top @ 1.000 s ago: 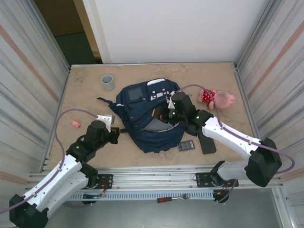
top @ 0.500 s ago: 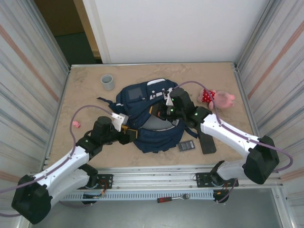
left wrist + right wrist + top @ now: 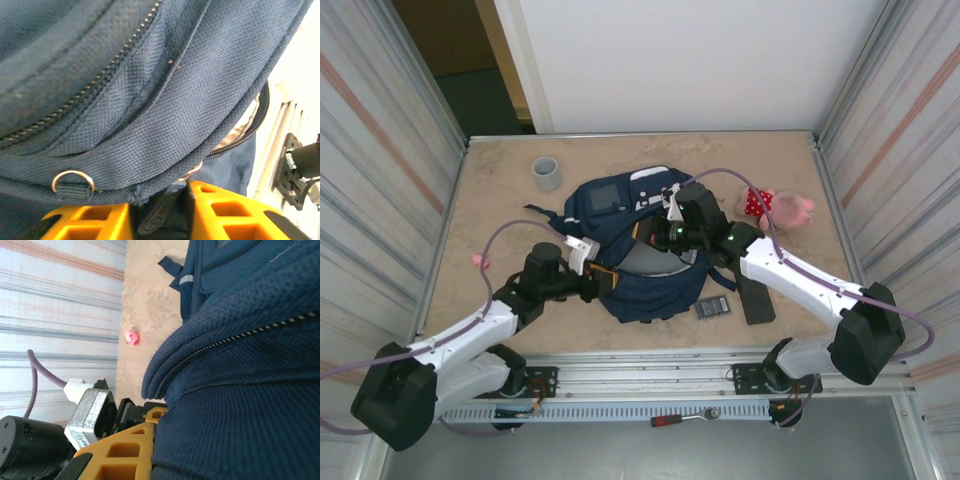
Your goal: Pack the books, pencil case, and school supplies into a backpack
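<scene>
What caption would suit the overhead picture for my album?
Navy backpack on a tan table, left claw closing on and right claw pinching fabric at its open mouth.

The sandy tan table [image 3: 500, 215] is carrying a navy backpack [image 3: 650, 295], which is lying across its middle. From the backpack, a grey cup [image 3: 547, 172] is standing upright at ten o'clock, a pink and red plush toy [image 3: 775, 207] is lying at two o'clock, and a small pink object [image 3: 479, 261] is lying at nine o'clock. A dark grid-faced piece [image 3: 712, 307] is lying at four o'clock, just beside the backpack, with a flat black oblong [image 3: 756, 300] lying at that piece's three o'clock.
</scene>
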